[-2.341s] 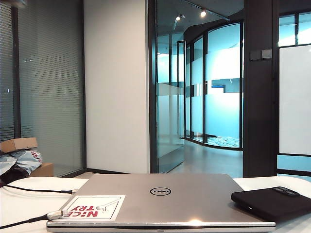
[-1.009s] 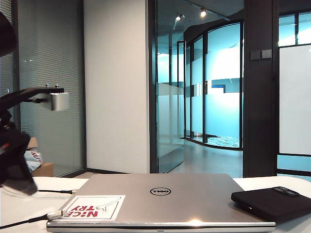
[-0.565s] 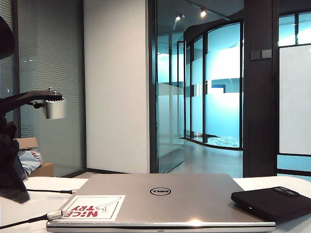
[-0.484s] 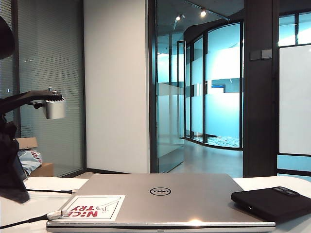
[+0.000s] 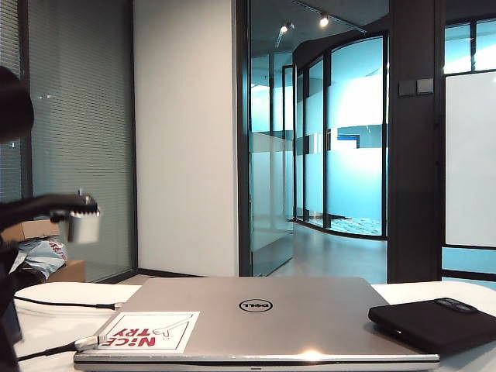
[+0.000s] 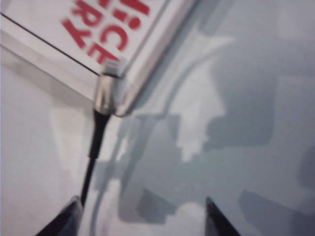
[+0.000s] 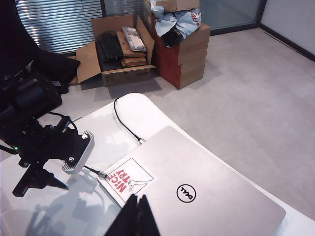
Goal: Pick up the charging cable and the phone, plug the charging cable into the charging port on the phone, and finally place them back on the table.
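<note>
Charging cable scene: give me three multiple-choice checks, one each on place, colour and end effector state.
1. Where does the charging cable's connector lie?
A. at the Dell laptop's stickered corner
B. on the phone
C. in a box
2. What colour is the phone?
A. silver
B. black
C. red
3. How is the left end effector?
A. shut on the cable
B. open, empty, above the cable
C. holding the phone

A: the connector rests against that corner.
B: the slab beside the laptop is matte black.
B: both fingertips stand apart with nothing between them.

A closed silver laptop [image 5: 256, 319] bears a red-lettered sticker [image 5: 149, 332] near its corner; cardboard boxes [image 7: 147, 44] sit on the floor.
</note>
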Controlling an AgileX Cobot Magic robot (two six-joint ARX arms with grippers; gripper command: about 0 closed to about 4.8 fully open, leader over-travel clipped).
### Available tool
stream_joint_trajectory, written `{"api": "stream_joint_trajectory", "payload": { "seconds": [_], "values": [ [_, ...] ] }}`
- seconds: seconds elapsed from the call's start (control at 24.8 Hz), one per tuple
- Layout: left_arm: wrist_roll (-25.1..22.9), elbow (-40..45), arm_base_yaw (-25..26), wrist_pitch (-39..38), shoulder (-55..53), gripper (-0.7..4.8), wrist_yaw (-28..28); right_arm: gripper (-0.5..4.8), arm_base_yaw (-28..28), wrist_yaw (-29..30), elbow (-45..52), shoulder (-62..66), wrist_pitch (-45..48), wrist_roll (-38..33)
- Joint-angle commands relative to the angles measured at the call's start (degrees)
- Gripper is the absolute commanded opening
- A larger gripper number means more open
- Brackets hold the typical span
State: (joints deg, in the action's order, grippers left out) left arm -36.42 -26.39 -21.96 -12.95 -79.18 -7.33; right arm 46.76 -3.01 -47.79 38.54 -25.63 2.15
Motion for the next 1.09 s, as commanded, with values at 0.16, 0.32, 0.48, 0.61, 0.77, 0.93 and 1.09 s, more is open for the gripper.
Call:
{"api": "stream_joint_trajectory", "payload": {
  "seconds": [0.16, 0.32, 0.48, 0.61, 0.77, 0.93, 1.09],
  "values": [
    [-0.3, 0.0, 0.0, 0.2, -0.9, 3.13, 0.0, -0.04, 0.0, 0.2, -0.3, -0.2, 0.7, -0.4],
    [-0.7, 0.0, 0.0, 0.2, -0.9, 3.13, 0.0, -0.04, 0.0, 0.9, -0.3, -0.2, -1.5, -0.4],
    [-1.3, 0.0, 0.1, 0.2, -0.9, 3.13, 0.0, -0.04, 0.0, 8.1, -0.3, -0.1, -4.7, -0.4],
    [-1.7, 0.0, 0.1, 0.2, -1.0, 3.13, 0.0, -0.04, 0.2, 11.1, -0.3, -0.1, -7.5, -0.4],
    [-3.9, 0.0, 0.1, 0.2, -1.1, 3.13, 0.0, -0.04, 0.1, 10.7, -0.3, -0.1, -8.7, -0.4],
    [-3.9, 0.0, 0.1, 0.7, -1.1, 3.13, 0.0, -0.04, 0.1, 10.6, -0.3, -0.1, -8.6, -0.4],
    [-3.9, -0.1, 0.1, 3.0, -1.1, 3.13, 0.1, -0.04, 0.1, 10.6, -0.3, -0.1, -8.6, -0.4]
  ]
}}
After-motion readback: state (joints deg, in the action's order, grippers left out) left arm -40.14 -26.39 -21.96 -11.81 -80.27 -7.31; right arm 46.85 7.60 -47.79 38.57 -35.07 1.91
